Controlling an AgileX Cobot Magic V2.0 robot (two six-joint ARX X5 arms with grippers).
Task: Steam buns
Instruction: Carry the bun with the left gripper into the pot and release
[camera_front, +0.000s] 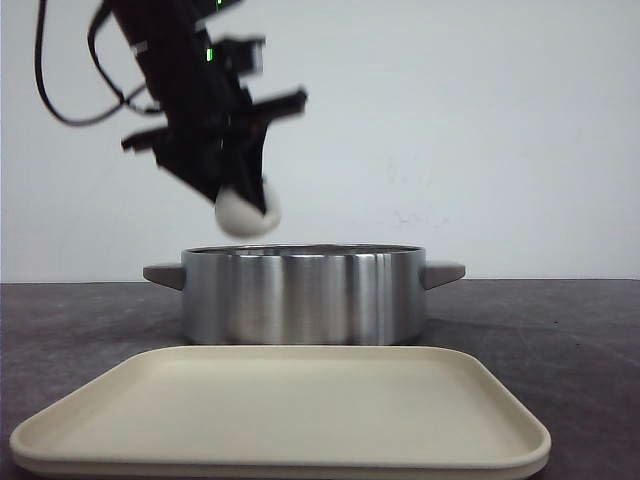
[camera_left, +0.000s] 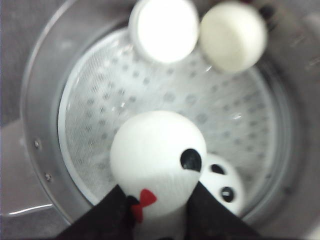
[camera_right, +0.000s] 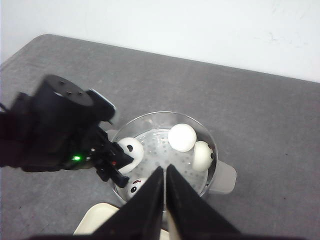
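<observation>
An empty cream tray (camera_front: 280, 410) lies on the grey surface (camera_front: 560, 330) before the steel pot (camera_front: 303, 295). Three buns (camera_left: 232, 35) sit inside the pot; the left pincer (camera_front: 243, 205) grips a fourth bun (camera_front: 247, 212) above its rim. The right pincer (camera_right: 165, 175), jaws together and empty, hangs high above.

A bare test bench, lab-like; a grey table (camera_front: 60, 320) carries a steel pot (camera_front: 303, 296); behind the pot, a plain white wall (camera_front: 480, 120).
</observation>
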